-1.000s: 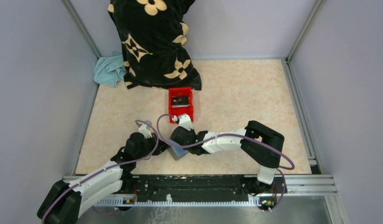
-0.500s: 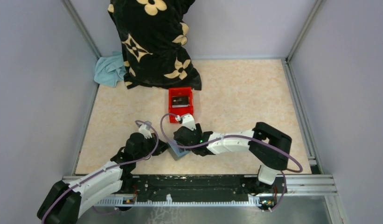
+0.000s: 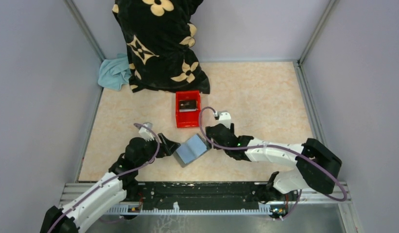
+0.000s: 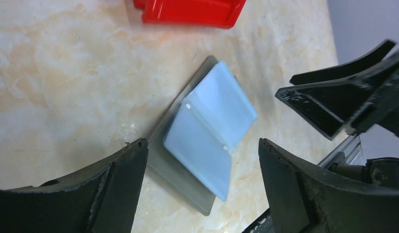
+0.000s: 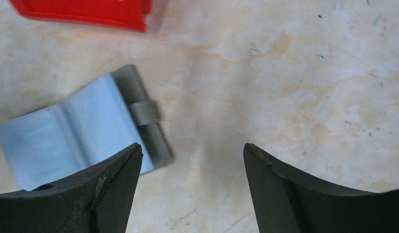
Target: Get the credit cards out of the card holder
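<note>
Right pincer (image 3: 208, 137) is swinging clear! A second ago it was hunching right over the card holder (image 3: 191, 150). Now it is sitting on the near right of the red bin (image 3: 188, 109), fingers spread wide and carrying nothing. Left pincer (image 3: 169, 144) is easing back as well, hovering on the near left of the red bin, likewise splayed and empty.

That is uncovering the card holder. It is lying on the tabletop (image 3: 265, 92) just on the near side of the red bin, apart from it and between the two pincers. It is flopped open with its blue-grey inside facing up. The credit cards (image 3: 188, 105) are showing as a dark-and-silver flat shape inside the red bin. Both wrist views are giving only smooth blue-grey pockets, so I cannot tell whether any card is still tucked in there. My read is that this is a regroup between pulls, or the job is nearly finished.

For room, there is wide bare tabletop to the right of the red bin. The flowered blanket (image 3: 158, 43) is crowding its far side. On the near side, the metal rail (image 3: 207, 187) is running close behind the card holder, so any drag that way is looking tight. The holder's edges are lying low on the surface, so getting under one is looking fiddly.
</note>
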`<action>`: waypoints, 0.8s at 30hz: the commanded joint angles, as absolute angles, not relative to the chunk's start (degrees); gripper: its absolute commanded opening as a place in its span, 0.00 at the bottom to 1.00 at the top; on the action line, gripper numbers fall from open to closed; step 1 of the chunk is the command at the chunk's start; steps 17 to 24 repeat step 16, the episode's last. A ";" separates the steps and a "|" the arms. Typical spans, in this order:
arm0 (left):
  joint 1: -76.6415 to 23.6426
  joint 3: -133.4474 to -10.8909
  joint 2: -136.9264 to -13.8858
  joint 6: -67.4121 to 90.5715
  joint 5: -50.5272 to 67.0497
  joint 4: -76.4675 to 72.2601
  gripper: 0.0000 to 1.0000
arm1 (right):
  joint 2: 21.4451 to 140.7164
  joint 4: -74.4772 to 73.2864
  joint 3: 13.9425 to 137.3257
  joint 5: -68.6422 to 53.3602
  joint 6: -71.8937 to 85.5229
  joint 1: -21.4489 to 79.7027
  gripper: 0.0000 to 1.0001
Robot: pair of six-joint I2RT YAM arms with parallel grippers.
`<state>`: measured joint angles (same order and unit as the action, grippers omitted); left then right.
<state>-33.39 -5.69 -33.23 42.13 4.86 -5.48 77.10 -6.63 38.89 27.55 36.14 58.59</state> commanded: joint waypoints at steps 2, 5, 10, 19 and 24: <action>-33.57 -9.63 -29.11 40.66 2.41 -0.98 0.89 | 71.31 -2.16 33.87 22.95 37.35 52.90 0.76; -33.58 -9.99 -28.00 40.63 1.77 -0.43 0.89 | 70.06 -2.26 32.53 22.81 37.20 51.53 0.76; -33.58 -9.95 -28.41 40.69 1.58 0.07 0.89 | 70.09 -1.94 31.39 22.57 37.29 50.73 0.75; -33.58 -9.68 -29.54 40.76 1.32 -0.15 0.87 | 72.38 1.97 30.14 20.81 37.00 49.11 0.74; -33.58 -9.68 -29.54 40.76 1.32 -0.15 0.87 | 72.38 1.97 30.14 20.81 37.00 49.11 0.74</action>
